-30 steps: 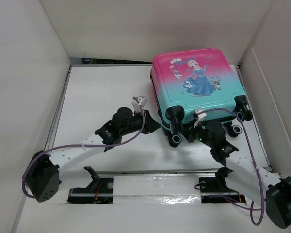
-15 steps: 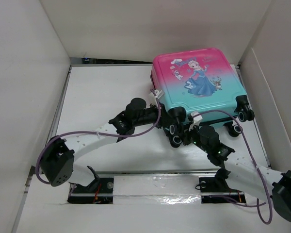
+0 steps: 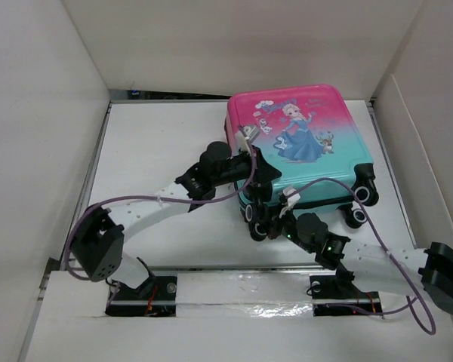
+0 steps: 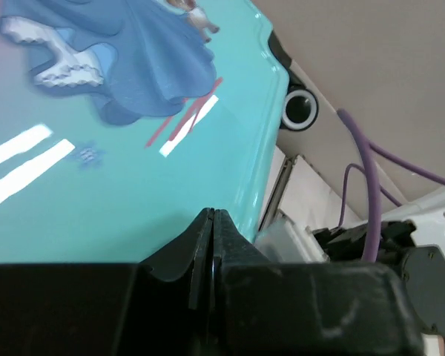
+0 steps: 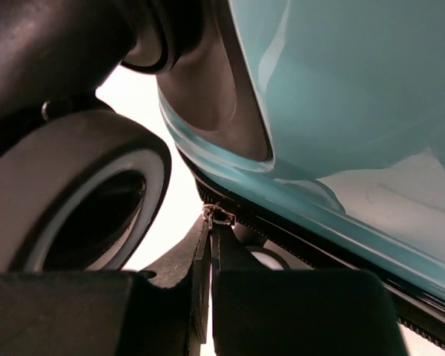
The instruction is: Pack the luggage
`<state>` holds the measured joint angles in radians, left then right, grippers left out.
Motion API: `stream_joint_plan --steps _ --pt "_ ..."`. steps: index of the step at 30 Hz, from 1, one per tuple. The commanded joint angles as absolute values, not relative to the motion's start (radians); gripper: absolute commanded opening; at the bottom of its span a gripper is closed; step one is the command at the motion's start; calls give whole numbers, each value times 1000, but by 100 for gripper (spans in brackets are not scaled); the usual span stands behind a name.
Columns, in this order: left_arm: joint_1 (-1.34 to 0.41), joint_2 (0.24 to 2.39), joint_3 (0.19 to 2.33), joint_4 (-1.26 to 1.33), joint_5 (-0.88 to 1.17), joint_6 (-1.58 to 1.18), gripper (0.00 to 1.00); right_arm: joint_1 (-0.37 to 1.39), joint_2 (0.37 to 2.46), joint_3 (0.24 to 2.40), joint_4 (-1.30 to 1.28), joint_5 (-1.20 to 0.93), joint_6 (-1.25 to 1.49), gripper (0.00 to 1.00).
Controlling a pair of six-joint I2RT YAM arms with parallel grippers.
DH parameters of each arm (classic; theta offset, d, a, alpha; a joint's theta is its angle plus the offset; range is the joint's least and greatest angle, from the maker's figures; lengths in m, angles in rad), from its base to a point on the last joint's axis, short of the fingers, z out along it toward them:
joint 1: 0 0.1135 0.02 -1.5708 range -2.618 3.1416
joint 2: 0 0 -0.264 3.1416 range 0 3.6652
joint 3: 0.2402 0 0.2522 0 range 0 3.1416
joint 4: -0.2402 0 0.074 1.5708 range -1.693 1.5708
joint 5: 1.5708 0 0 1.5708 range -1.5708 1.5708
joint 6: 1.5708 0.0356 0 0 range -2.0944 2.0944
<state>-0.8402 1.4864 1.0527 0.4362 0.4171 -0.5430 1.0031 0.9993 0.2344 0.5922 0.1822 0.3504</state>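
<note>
Teal-to-pink hard-shell luggage [image 3: 302, 143] lies flat and closed on the white table [image 3: 158, 136], right of centre toward the far wall, wheels facing the arms. Left gripper [image 4: 213, 215]: fingers pressed together, tips over the teal lid near its near-left corner. Right gripper [image 5: 210, 222]: fingers closed, low at the wheel end just beside a black wheel [image 5: 96, 200], tips meeting at the zip pull [image 5: 218, 216]. Cannot tell whether the pull is pinched.
</note>
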Motion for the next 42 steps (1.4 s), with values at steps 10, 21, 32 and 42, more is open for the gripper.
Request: stream_joint_plan --steps 10,21,32,42 --pt "-775 968 557 436 172 -623 15 646 794 307 610 14 252 0" --pt "-848 1141 574 636 218 -548 22 388 1163 229 1033 -276 230 0" --pt "-857 1433 871 712 305 -515 22 607 1638 78 1802 90 290 0" --pt "-857 1531 997 603 302 -488 21 887 1635 202 1809 343 196 0"
